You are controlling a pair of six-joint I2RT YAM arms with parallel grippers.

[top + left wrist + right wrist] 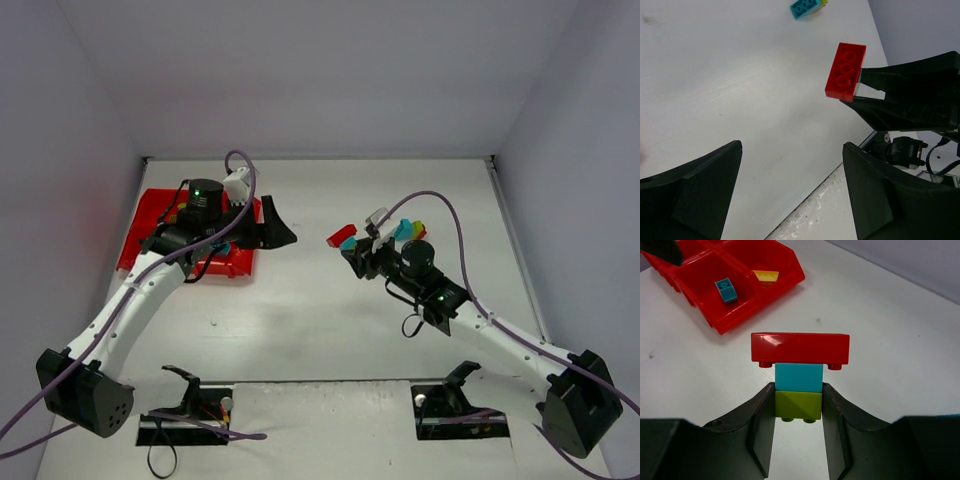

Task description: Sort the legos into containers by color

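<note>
Approach geometry: right end effector (798, 395), closed on the lime brick (798, 406) at the base of a three-brick stack (799, 377), holds the red brick (845, 71) above the tabletop (330, 320) to the right of the wide-open, empty left end effector (792, 150), long axis across its jaws.

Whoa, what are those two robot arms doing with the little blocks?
They are sorting legos by color. The right pincer is shut on the lime green brick at the bottom of a stuck-together stack, with a teal-blue brick in the middle and a red brick on top. The left pincer is open and empty, facing that stack. The red tray already holds a teal brick and a yellow brick in neighboring compartments. More loose bricks wait on the table.
</note>
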